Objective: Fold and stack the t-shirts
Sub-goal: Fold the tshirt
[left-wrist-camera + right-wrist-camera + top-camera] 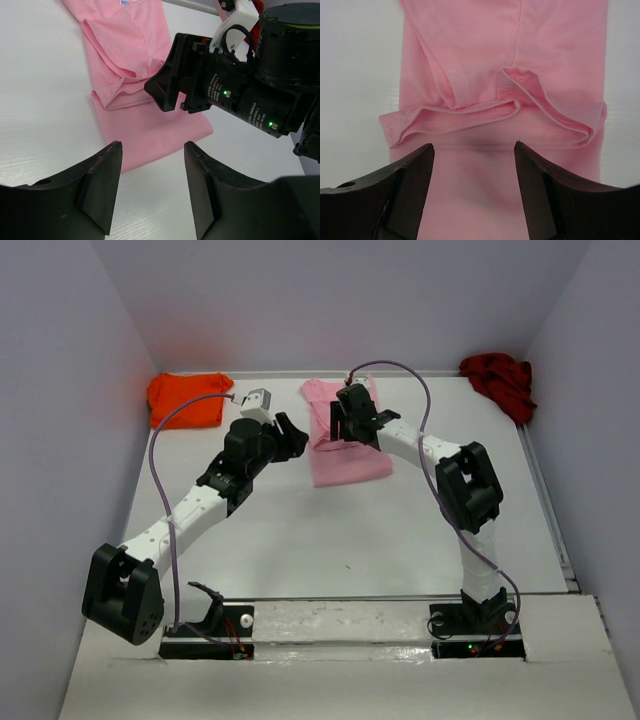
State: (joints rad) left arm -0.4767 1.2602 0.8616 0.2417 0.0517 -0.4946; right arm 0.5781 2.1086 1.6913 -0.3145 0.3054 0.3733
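Walled tabletop (350, 540), pink t-shirt (350, 465) toward back

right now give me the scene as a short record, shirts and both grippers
pink shirt: mid table, flat, partly folded, sleeves tucked in
orange shirt: far left corner
red shirt: far right corner, crumpled
left gripper: open, empty, at the pink shirt's left side
right gripper: open, empty, over the pink shirt
stack: not yet made, shirts lie apart
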